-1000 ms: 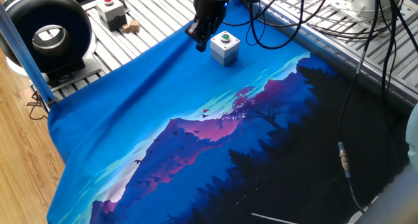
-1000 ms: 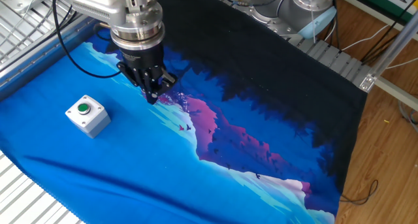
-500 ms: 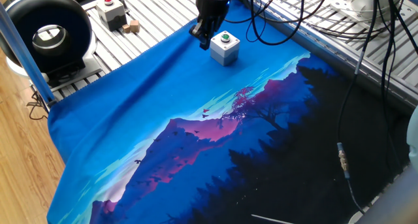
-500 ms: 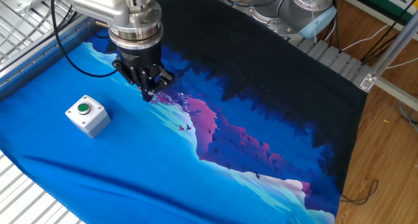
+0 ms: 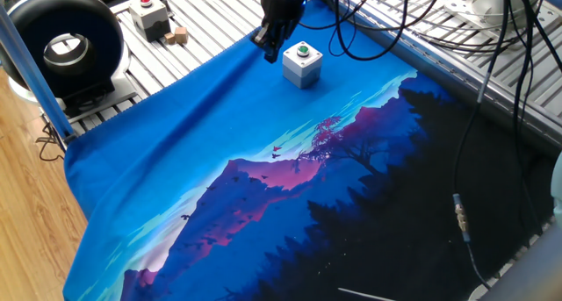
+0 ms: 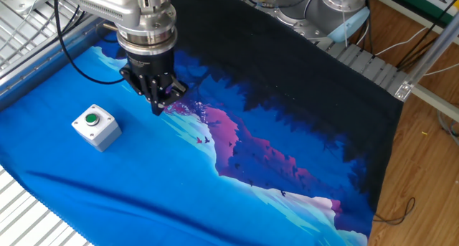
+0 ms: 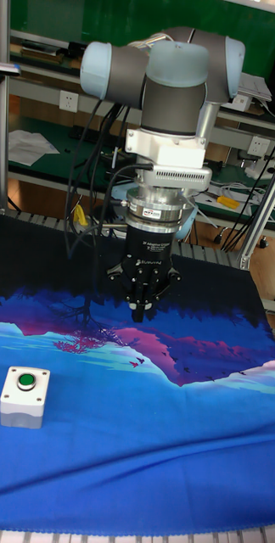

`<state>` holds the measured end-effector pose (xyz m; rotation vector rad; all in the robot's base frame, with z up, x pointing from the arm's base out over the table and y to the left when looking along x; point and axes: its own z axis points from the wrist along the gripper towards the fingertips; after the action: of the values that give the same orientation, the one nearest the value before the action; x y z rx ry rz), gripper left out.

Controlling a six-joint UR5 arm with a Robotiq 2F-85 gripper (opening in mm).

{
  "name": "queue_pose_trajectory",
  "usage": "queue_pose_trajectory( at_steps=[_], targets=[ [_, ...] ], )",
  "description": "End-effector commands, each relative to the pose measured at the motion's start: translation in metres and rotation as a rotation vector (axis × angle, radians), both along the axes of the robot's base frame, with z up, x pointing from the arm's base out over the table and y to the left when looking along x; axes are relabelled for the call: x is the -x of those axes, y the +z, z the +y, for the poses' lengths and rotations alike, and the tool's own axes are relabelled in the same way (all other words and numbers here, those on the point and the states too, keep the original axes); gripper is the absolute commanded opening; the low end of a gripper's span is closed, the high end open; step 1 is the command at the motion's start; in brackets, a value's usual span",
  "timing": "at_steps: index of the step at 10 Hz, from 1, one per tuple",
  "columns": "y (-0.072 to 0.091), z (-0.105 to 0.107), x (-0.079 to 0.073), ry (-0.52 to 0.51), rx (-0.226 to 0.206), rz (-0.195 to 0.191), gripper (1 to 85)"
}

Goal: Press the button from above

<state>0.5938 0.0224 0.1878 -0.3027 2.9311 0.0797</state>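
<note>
The button (image 5: 304, 49) is green with a silver ring and caps a small light-grey box (image 5: 302, 68) on the blue part of the printed mat (image 5: 219, 152). It also shows in the other fixed view, button (image 6: 91, 118), and low at the left of the tall fixed view, button (image 7: 25, 379). My gripper (image 6: 156, 110) points straight down, hanging above the mat beside the box, not over it. In the tall fixed view the gripper (image 7: 139, 316) has its fingertips pressed together with nothing between them. In one fixed view the gripper (image 5: 271, 53) sits just left of the box.
A grey box with a red button (image 5: 151, 16), small wooden blocks (image 5: 178, 36) and a black round device (image 5: 66, 46) sit on the slatted table beyond the mat. Cables (image 5: 518, 82) trail over the dark side of the mat. The arm's base (image 6: 337, 9) stands behind.
The gripper has shifted sideways toward the button box. Its fingers stay shut. The box has not moved.
</note>
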Motion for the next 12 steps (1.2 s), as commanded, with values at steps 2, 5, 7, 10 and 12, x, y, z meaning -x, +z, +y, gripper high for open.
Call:
queue_pose_trajectory(
  at_steps=[2, 5, 7, 10, 12],
  targets=[
    [0.002, 0.003, -0.001, 0.004, -0.015, -0.006, 1.0],
    [-0.001, -0.009, 0.009, 0.036, 0.04, 0.031, 1.0],
    [-0.002, -0.021, -0.004, 0.062, 0.046, 0.056, 1.0],
    [-0.007, -0.063, -0.05, 0.134, 0.061, 0.077, 1.0],
    [-0.016, -0.094, -0.079, 0.159, 0.058, 0.065, 1.0]
  ],
)
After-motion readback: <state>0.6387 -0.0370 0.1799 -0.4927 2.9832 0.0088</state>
